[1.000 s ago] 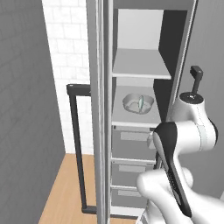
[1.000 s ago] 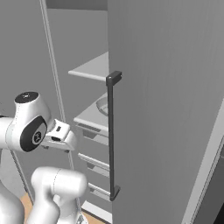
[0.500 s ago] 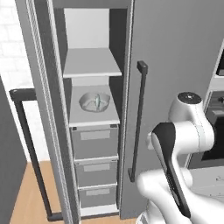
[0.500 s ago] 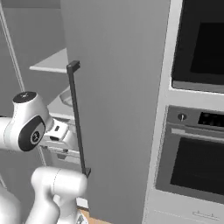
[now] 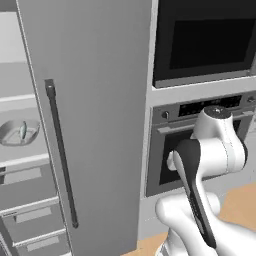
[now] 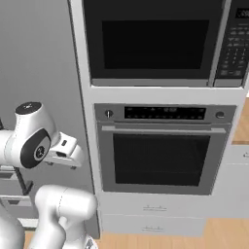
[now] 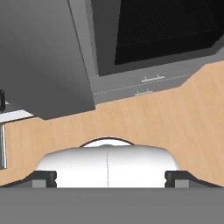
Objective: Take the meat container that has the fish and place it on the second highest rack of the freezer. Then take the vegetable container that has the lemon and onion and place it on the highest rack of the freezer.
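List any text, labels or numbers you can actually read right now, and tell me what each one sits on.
None can be read.
Oven control panel: a row of pale marks on the dark strip, too small and blurred to read.
Microwave keypad: a grid of faint buttons and a small display above, not legible.
Freezer door and meat container: plain, no label seen.
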